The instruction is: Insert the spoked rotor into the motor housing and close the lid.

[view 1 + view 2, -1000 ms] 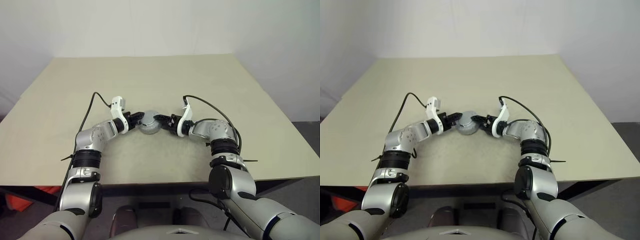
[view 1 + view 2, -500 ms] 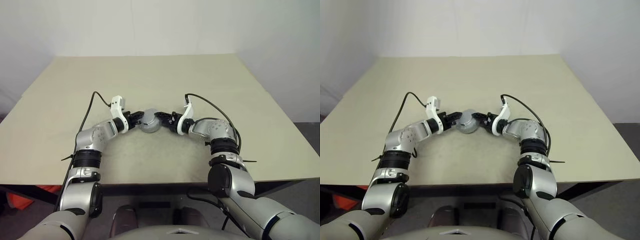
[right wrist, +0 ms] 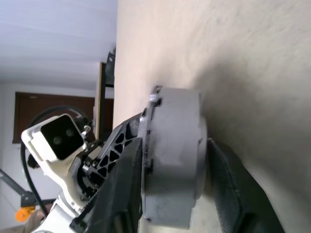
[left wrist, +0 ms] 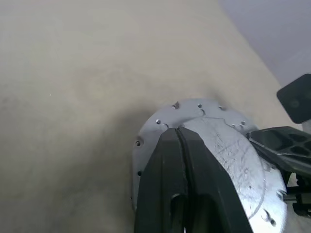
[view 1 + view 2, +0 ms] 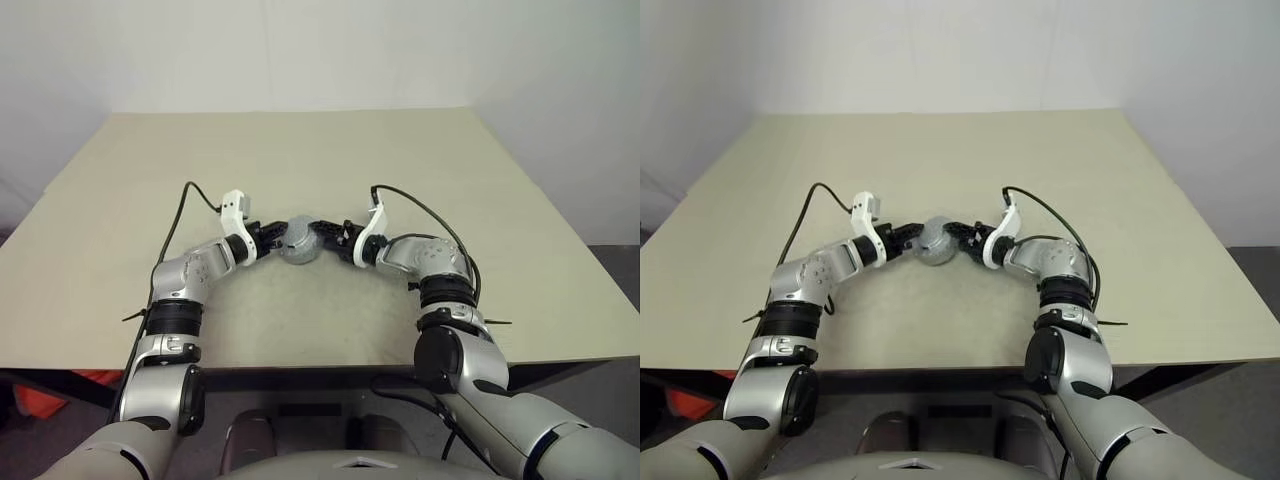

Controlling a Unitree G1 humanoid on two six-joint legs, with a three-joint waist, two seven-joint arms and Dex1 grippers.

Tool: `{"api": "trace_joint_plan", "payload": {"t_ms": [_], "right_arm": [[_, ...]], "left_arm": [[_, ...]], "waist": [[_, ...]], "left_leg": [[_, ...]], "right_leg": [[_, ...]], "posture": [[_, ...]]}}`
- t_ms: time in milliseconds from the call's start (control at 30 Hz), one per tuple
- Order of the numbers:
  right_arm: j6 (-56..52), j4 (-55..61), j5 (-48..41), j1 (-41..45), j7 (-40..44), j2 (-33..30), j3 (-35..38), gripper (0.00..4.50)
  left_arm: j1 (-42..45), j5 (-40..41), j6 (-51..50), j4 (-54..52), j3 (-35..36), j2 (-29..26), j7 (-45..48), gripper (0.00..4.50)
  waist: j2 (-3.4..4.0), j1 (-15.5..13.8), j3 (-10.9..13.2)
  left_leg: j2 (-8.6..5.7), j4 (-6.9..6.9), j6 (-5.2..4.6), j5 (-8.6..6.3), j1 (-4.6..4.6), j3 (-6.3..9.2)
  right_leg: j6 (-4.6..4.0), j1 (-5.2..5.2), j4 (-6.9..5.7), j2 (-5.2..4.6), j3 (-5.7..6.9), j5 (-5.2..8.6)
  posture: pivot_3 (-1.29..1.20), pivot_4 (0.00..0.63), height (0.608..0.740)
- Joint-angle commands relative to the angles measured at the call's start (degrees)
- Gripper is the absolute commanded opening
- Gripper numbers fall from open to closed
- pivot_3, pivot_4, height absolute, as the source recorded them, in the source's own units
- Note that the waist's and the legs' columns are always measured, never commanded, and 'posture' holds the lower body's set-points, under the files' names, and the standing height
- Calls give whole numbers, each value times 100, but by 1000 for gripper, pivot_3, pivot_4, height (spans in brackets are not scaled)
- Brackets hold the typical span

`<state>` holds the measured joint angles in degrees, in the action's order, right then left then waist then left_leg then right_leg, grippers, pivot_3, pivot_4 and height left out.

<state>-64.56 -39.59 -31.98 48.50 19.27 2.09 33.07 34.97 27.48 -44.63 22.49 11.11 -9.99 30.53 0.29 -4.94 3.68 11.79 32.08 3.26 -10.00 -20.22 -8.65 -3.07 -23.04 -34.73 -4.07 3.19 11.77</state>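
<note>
- Matte beige rectangular worktop point(image 5: 420, 170), smooth and unmarked.
- Round grey metal motor housing with lid point(image 3: 172, 165), a short cylinder near the middle of the worktop, axis upright; scratched flat face point(image 4: 233, 150), small holes around the rim; no lettering legible.
- Right hand point(image 3: 175, 204): black fingers straddling the cylinder's two faces.
- Left hand point(image 4: 181, 141): fingers pressed together, tips on the rim.

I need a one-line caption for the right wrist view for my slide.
Right gripper straddling the round grey motor assembly just above the beige table, left gripper meeting it from the far side.
</note>
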Motion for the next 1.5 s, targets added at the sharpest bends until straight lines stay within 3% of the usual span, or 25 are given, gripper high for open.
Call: {"api": "trace_joint_plan", "payload": {"t_ms": [33, 167, 300, 933, 1167, 1500], "right_arm": [[8, 83, -561, 486, 186, 349, -30, 2133], [56, 74, -497, 460, 184, 354, -107, 2133], [149, 10, -403, 422, 111, 330, -167, 1660], [433, -282, -545, 556, 3, 260, 11, 1651], [890, -664, -1108, 895, -514, 240, 798, 1651], [1330, -925, -1489, 1040, -862, 215, 1047, 1651]], "left_arm": [[-58, -18, -173, 102, -380, 226, 162, 0], [-49, -24, -162, 112, -375, 222, 162, 0], [-55, -31, -154, 107, -371, 223, 163, 0], [-56, 156, 195, 170, 356, 51, -16, 0], [-169, 798, 228, -112, 1082, 157, -185, 0], [-463, 1808, -12, -595, 1846, 148, -478, 0]], "waist": [[0, -14, 0], [0, -43, 0], [0, -45, 0], [0, -39, 1], [1, -62, 3], [-1, -71, 4]], "left_leg": [[0, 0, 0, 0, -1, 0], [0, 0, -2, -1, 0, 0], [0, 0, -2, -1, -2, 0], [0, 1, -3, -2, -5, -1], [0, 13, -4, -2, -54, 2], [3, 24, -16, -9, -75, 5]], "right_leg": [[0, 0, 0, 0, 0, 0], [0, 0, 0, 0, 0, 0], [0, -1, 1, 0, 0, 0], [-1, -6, -1, 2, 0, 0], [-3, -38, -3, 1, 9, -3], [-3, -44, -2, 0, 20, -3]], "posture": [[0, 0, 740], [0, 0, 740], [0, 0, 740], [0, 0, 740], [0, 0, 740], [0, 0, 740]]}}
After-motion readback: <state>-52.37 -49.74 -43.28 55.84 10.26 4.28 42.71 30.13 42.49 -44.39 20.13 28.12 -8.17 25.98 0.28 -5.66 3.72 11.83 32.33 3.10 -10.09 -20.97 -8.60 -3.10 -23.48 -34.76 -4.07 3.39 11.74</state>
